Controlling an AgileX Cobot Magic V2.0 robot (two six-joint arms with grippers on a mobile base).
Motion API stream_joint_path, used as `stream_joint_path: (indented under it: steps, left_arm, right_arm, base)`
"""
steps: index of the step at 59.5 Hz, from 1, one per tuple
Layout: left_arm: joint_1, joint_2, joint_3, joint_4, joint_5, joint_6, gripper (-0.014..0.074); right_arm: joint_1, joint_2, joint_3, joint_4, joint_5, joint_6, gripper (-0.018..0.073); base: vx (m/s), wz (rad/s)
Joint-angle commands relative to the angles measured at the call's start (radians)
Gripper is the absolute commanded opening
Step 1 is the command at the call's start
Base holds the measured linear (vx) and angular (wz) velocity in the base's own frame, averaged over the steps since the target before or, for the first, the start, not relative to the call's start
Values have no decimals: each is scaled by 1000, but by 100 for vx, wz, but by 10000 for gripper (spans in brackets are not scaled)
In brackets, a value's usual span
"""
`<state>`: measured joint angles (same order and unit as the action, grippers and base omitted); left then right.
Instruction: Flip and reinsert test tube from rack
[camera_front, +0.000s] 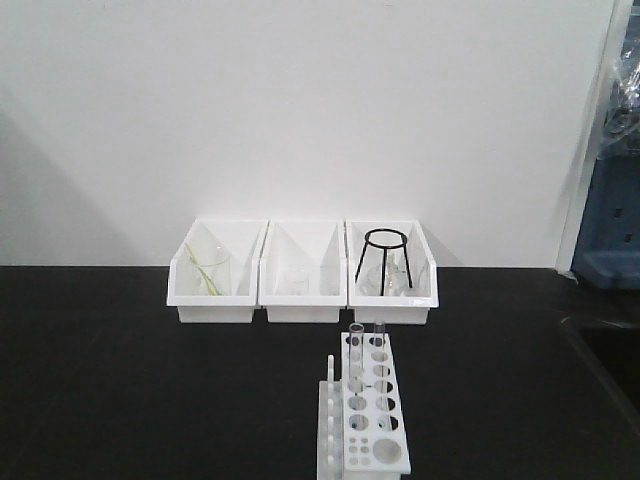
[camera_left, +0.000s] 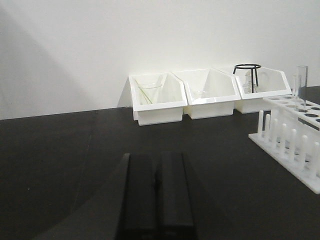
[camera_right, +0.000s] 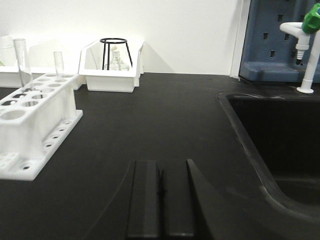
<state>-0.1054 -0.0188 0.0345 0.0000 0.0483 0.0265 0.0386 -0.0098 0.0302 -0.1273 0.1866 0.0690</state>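
1. The left end effector (camera_left: 157, 200) is clenched, fingers pressed together with nothing between them, low over the black desk (camera_left: 75, 160).
2. The right end effector (camera_right: 161, 200) is likewise clenched and empty.
3. The white rack (camera_left: 292, 145) stands ahead and to the right of the left end effector, and ahead and to the left of the right one, apart from both.
4. A test tube (camera_right: 21, 60) stands upright at the rack's far end, with a look-alike second tube (camera_right: 58, 62) beside it.
5. Three white bins (camera_front: 303, 312) sit beyond the rack.
6. A sink (camera_right: 260, 150) lies to the right of the right end effector.
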Motion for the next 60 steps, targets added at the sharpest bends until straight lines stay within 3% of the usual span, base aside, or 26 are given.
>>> stream_joint_path:
  steps: [1, 24, 60]
  left_arm:
    - [0, -8, -6, 0, -81, -2, -6]
    - [0, -8, -6, 0, -81, -2, -6]
    - [0, -8, -6, 0, -81, -2, -6]
  right_arm:
    - [1, -14, 3, -12, -82, -3, -11]
    - [1, -14, 3, -12, -82, -3, -11]
    - [1, -14, 3, -12, -88, -4, -11]
  base:
    - [29, 0]
    - [21, -6]
    - [1, -1]
